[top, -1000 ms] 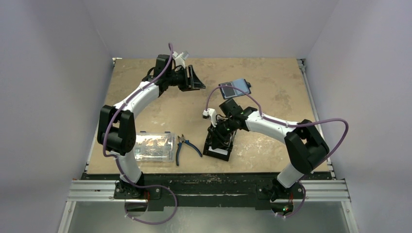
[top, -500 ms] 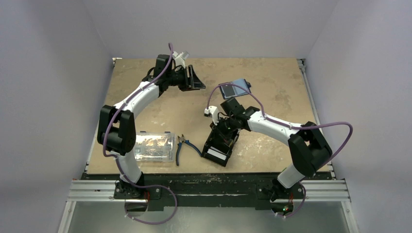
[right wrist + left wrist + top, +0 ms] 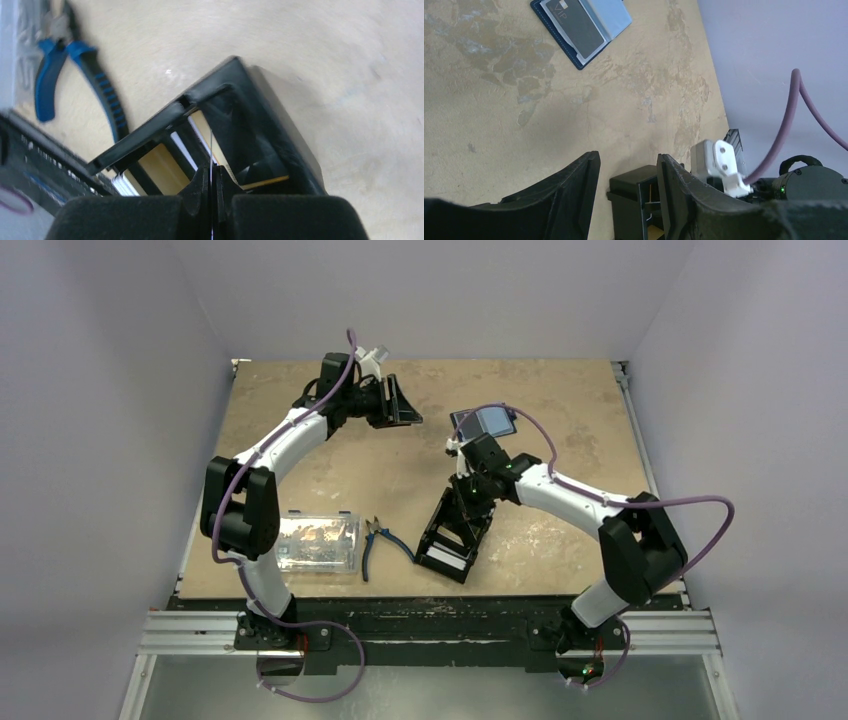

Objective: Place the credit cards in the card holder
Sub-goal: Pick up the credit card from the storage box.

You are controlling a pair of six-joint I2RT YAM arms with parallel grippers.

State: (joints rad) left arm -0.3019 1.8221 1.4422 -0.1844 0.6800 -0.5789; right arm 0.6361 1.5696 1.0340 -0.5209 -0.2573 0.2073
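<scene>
Tan tabletop [image 3: 380, 470]; right gripper [image 3: 211, 175] pinches credit card [image 3: 211, 145] (edge-on) in black tray [image 3: 280, 135]; next, probably lift toward card holder [image 3: 483, 423] beyond tray; left gripper [image 3: 628, 160] agape.

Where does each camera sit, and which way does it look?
Top camera: above and behind the robot, looking down at the table; left arm and right arm show.
Left wrist camera: on the left arm, facing the card holder; the open left claw shows.
Right wrist camera: on the right arm, looking down into the black tray; its right claw, shut on a card, shows.
Shared: top and left wrist both see the card holder.
</scene>
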